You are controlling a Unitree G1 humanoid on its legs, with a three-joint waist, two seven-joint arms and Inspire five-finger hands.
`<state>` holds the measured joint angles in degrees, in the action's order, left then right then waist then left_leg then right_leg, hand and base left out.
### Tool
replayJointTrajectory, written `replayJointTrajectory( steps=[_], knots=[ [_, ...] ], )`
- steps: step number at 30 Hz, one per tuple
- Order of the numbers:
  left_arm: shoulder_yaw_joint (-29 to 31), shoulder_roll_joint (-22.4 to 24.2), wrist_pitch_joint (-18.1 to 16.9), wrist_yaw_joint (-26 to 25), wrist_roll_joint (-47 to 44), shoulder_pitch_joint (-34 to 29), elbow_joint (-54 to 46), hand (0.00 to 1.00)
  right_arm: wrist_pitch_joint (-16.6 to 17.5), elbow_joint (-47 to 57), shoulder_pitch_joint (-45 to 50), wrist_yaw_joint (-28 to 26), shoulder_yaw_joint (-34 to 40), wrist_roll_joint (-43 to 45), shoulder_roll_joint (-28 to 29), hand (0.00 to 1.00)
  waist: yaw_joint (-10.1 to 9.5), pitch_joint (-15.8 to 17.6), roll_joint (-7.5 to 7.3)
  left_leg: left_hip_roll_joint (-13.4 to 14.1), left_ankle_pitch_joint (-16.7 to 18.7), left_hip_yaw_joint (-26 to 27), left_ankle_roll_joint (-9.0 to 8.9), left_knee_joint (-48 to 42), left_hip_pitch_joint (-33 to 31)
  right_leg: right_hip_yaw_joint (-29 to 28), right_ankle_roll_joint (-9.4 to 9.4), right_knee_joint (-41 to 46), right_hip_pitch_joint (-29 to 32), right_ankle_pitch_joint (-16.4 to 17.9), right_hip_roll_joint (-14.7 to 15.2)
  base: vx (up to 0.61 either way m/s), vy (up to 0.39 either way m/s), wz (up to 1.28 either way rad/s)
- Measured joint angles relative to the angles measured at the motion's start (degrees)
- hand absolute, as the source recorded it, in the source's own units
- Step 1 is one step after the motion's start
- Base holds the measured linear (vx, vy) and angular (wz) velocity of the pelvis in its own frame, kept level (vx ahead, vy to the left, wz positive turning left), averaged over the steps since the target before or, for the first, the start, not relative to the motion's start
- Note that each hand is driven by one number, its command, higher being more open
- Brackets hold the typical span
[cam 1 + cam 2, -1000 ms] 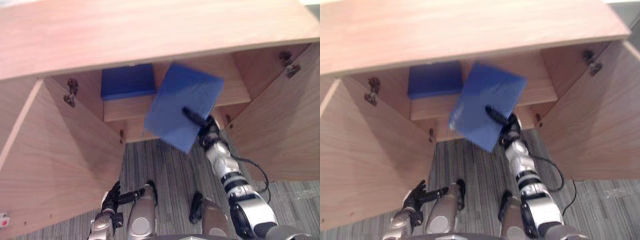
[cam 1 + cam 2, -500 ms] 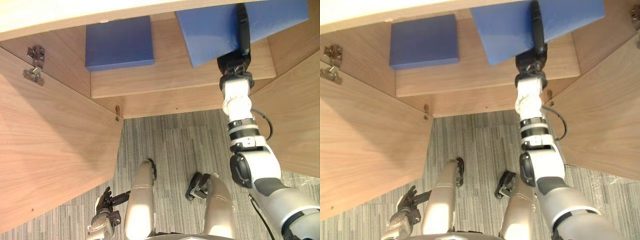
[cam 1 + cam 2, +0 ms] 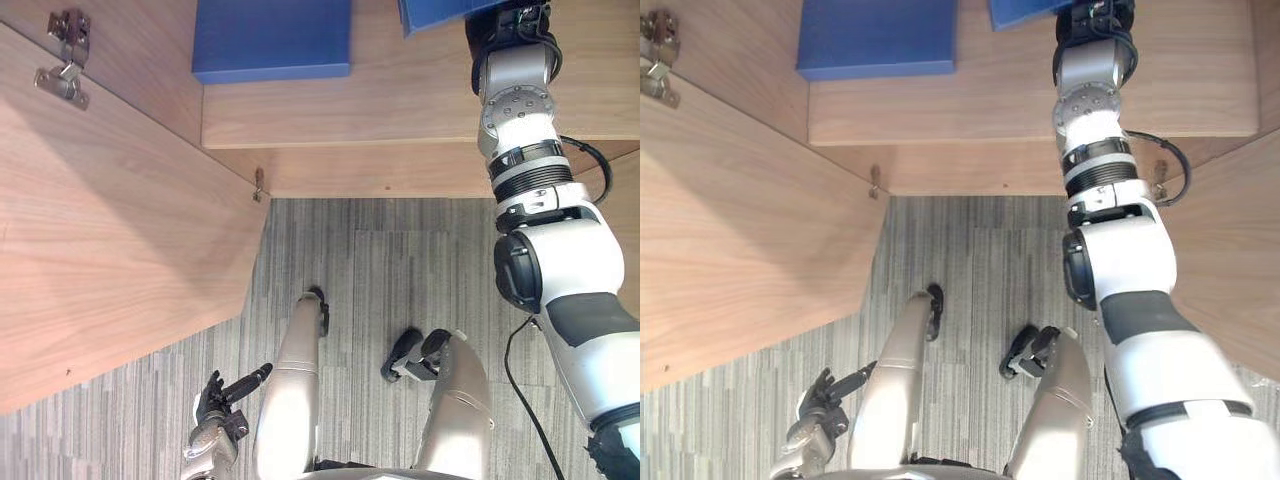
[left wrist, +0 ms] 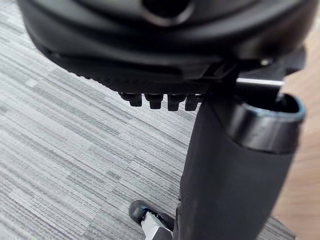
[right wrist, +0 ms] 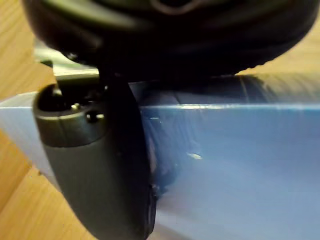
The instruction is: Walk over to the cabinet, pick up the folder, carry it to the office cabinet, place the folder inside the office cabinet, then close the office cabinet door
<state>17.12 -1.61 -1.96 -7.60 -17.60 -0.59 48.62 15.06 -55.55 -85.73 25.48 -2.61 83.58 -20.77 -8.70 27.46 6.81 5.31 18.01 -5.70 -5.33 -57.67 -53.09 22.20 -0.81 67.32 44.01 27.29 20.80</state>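
**Folder now inside the cabinet, not yet let go**

A second ago the right hand (image 5: 100,165) held the folder (image 5: 240,160) tilted in front of the open cabinet (image 3: 380,110). Since then the arm has reached in over the shelf. The head view has moved closer too, so part of that shift belongs to the camera. In the head view only a blue corner of the folder shows, at 12 o'clock, just past the wrist. The wrist view shows the thumb clamped down on the blue cover, with the wood of the shelf beyond its edge. I cannot tell whether the folder already rests on the shelf or hangs just above it.

By my reading the placing step is almost done. What remains is to set the folder flat, let go, draw the arm out and shut the doors.

The cabinet already holds a second folder (image 3: 272,40), lying flat on the same shelf at 11 o'clock, apart from the carried one. The left door (image 3: 120,220) stands wide open at 9 o'clock, and the right door (image 3: 1240,280) at 3 o'clock.

The left hand (image 3: 215,400) hangs idle at 7 o'clock, fingers loose and apart, holding nothing.
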Motion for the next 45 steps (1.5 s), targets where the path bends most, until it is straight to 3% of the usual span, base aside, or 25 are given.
replayJointTrajectory(
  steps=[1, 2, 7, 12, 15, 19, 24, 26, 33, 36, 45],
  knots=[
    [-0.69, 0.54, 0.03, -0.01, -0.23, 0.07, -0.01, 1.0, -0.01, -0.87, -0.21, 0.62, -0.9, 0.02, -0.81, 0.0, 0.02, 0.24, 0.37, -0.93, -0.27, -0.28, -0.33, 0.03, -0.94, 0.06, -0.31, 0.17, 0.61, 0.7, 0.71, -0.07, -0.002, 0.3],
    [-1.4, 0.91, 0.0, -0.03, -0.31, 0.07, -0.06, 1.0, -0.14, -1.52, -0.28, 1.2, -1.17, -0.04, -1.7, 1.0, -0.12, 0.33, 0.57, -1.76, -0.65, -0.29, -0.47, 0.01, -1.98, 0.03, -0.38, 0.57, 1.49, 1.34, 1.54, -0.07, 0.001, 0.33],
    [-8.0, 0.76, 0.19, -0.77, -0.48, 0.05, -2.27, 1.0, -0.5, -2.2, -0.27, 2.61, -0.85, -0.1, -5.54, 1.0, -0.38, 0.99, 1.98, -4.64, -2.93, -1.0, -0.31, 0.42, -5.81, -0.12, -0.61, 1.44, 4.66, 2.26, 3.71, -0.07, 0.025, 0.31],
    [-15.98, -2.24, 1.32, -2.69, -2.86, -1.65, -13.86, 1.0, -0.33, 0.08, 0.1, 3.57, 2.13, -0.21, -9.86, 1.0, -0.87, 1.48, 2.97, -7.0, -4.91, -1.05, -0.12, 0.38, -8.96, -0.98, -0.63, 3.6, 8.11, 2.94, 5.99, -0.08, 0.028, 0.21],
    [-18.29, -2.61, 1.35, -2.76, -3.25, -3.75, -23.59, 1.0, 0.05, 3.25, 2.55, 3.9, 4.57, -0.31, -11.29, 1.0, -1.0, 1.52, 3.22, -7.2, -5.18, -0.89, -0.01, 0.38, -8.96, -1.37, -0.67, 3.61, 8.16, 2.97, 6.09, -0.05, 0.029, 0.03],
    [-19.06, -2.59, 1.55, -2.5, -3.24, -3.82, -28.71, 1.0, -0.31, 4.54, 4.98, 3.99, 6.05, -3.41, -11.78, 1.0, -0.49, 1.52, 3.23, -7.15, -5.25, -0.4, 0.07, 0.32, -8.66, -1.94, -0.67, 3.63, 8.26, 2.97, 6.1, 0.0, 0.014, -0.05],
    [-19.01, -2.7, 2.44, -1.91, -4.42, -6.95, -32.79, 1.0, -7.8, 4.71, 6.3, 3.54, -0.83, -17.53, -14.47, 1.0, -0.01, 1.51, 3.24, -5.92, -5.23, 0.21, 0.06, 0.87, -6.95, -2.32, -0.63, 2.7, 7.13, 2.84, 5.03, 0.03, -0.022, -0.12],
    [-18.97, -2.71, 2.53, -1.3, -4.42, -8.5, -33.11, 1.0, -11.95, 4.52, 6.86, 0.67, -7.13, -23.54, -15.82, 1.0, 0.08, 1.51, 3.24, -5.14, -5.33, 0.39, -0.11, 1.98, -5.53, -2.3, -0.46, 1.59, 6.18, 2.52, 4.12, 0.03, -0.04, -0.17],
    [-18.89, -3.16, 2.46, 1.24, -4.35, -12.23, -33.74, 1.0, -18.35, 1.14, 6.58, -10.68, -21.71, -33.49, -17.82, 1.0, 0.37, 1.4, 2.96, -3.59, -6.11, 0.2, -0.89, 6.93, 0.53, -0.56, 0.51, -3.28, 0.23, 1.34, 2.03, 0.04, -0.03, -0.07],
    [-18.13, -3.22, 2.04, 2.66, -4.22, -13.39, -32.3, 1.0, -19.24, -1.66, 6.11, -13.54, -25.81, -34.63, -17.83, 1.0, 0.35, 1.04, 2.07, -3.12, -6.26, 0.28, -0.96, 8.82, 2.82, 0.1, 0.57, -5.38, -2.09, 0.89, 1.38, 0.07, -0.014, -0.03],
    [-13.74, -3.54, 1.18, 4.98, -1.92, -13.86, -25.08, 1.0, -20.81, -5.52, 6.08, -19.43, -26.34, -35.15, -17.37, 1.0, 0.0, 0.12, -0.66, -2.37, -6.41, 0.67, -1.03, 12.5, 8.48, 1.79, 0.58, -9.23, -7.81, 0.34, 0.65, 0.06, -0.008, 0.0]
  ],
)
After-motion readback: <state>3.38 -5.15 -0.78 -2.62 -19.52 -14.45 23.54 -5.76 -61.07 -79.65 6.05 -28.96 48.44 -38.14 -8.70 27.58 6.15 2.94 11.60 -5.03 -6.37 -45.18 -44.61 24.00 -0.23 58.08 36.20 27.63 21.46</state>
